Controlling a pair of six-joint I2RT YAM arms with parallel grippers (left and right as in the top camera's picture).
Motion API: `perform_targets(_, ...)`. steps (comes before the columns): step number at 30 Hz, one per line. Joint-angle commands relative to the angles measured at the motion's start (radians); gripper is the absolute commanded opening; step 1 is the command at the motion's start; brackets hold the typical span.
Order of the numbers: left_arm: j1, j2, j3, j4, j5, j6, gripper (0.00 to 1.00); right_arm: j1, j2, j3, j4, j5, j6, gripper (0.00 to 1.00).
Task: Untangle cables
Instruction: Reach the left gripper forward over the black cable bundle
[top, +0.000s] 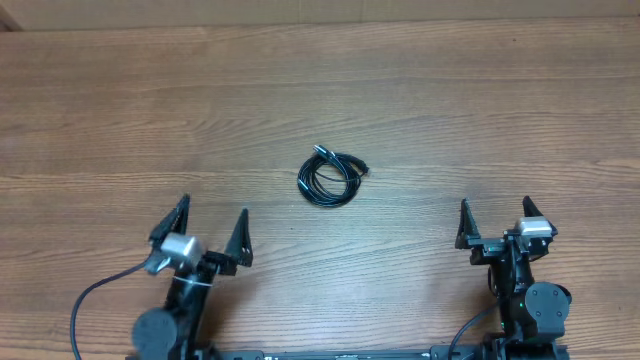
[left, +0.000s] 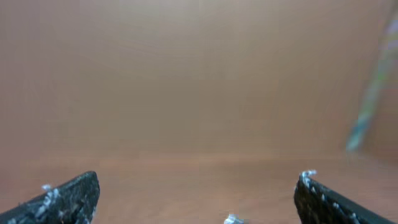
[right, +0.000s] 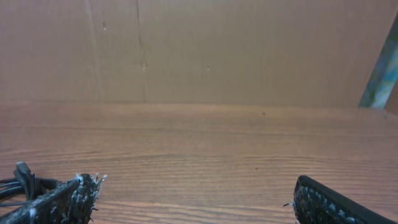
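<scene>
Wooden table (top: 320, 90), light brown grain running side to side, fills the overhead view. A plain brown panel (right: 249, 50) stands along its far edge, seen upright in the right wrist view.

2 arms sit at the near edge, well apart, both pointing toward the far side.

Left arm: a thick black wire (top: 85, 300) curves out from its base. The left gripper (top: 213, 208) has its jaws spread wide, with nothing between them and only bare wood under the gap. The left wrist view is blurred and shows just 2 dark fingertips (left: 74, 196) low in the corners, with table beyond.

Right arm: the right gripper (top: 495, 205) also has its jaws spread wide and holds nothing. Its 2 fingers (right: 336, 202) frame bare table in the wrist view.

The cables (top: 328, 178) lie as 1 small, tight black coil on the table, roughly midway between the 2 grippers and somewhat farther out than both. They touch neither gripper. A plug end sticks out at the coil's upper left and another short end at its right. The right wrist view catches a bit of the coil (right: 22, 177) at its lower left, just behind the left finger.
</scene>
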Motion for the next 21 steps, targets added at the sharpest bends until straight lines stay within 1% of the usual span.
perform_targets(1,-0.001,-0.001,0.101,0.029,0.132,-0.053,1.0,0.005,-0.009,-0.01,0.005,0.002,0.003,1.0)
perform_targets(3,-0.001,0.034,0.204,-0.062,0.133,-0.048,1.0,0.005,-0.009,-0.01,0.005,0.002,0.003,1.0)
perform_targets(7,-0.001,0.206,0.446,-0.349,0.196,-0.018,1.0,0.005,-0.009,-0.01,0.005,0.002,0.003,1.0)
perform_targets(10,-0.001,0.421,0.653,-0.627,0.226,0.006,1.0,0.005,-0.009,-0.01,0.005,0.002,0.003,1.0)
perform_targets(11,-0.001,0.591,0.799,-0.798,0.28,0.023,1.0,0.005,-0.009,-0.01,0.005,0.002,0.003,1.0)
perform_targets(13,-0.001,0.714,0.888,-0.869,0.387,0.019,1.0,0.005,-0.009,-0.01,0.005,0.002,0.003,1.0)
perform_targets(15,-0.001,0.827,0.958,-0.902,0.551,-0.007,1.0,0.005,-0.009,-0.01,0.005,0.002,0.003,1.0)
perform_targets(16,-0.001,0.876,0.979,-0.901,0.628,-0.007,1.0,0.005,-0.009,-0.01,0.005,0.002,0.003,1.0)
perform_targets(17,-0.003,0.926,0.994,-0.864,0.681,-0.008,1.0,0.005,-0.009,-0.01,0.005,0.002,0.003,1.0)
perform_targets(18,-0.01,0.969,1.006,-0.857,0.694,-0.023,1.0,0.005,-0.009,-0.01,0.005,0.002,0.003,1.0)
perform_targets(19,-0.024,1.009,1.019,-0.858,0.668,-0.046,1.0,0.005,-0.009,-0.01,0.005,0.002,0.003,1.0)
perform_targets(21,-0.077,1.085,1.038,-0.893,0.507,-0.139,1.0,0.005,-0.009,-0.01,0.005,0.002,0.003,1.0)
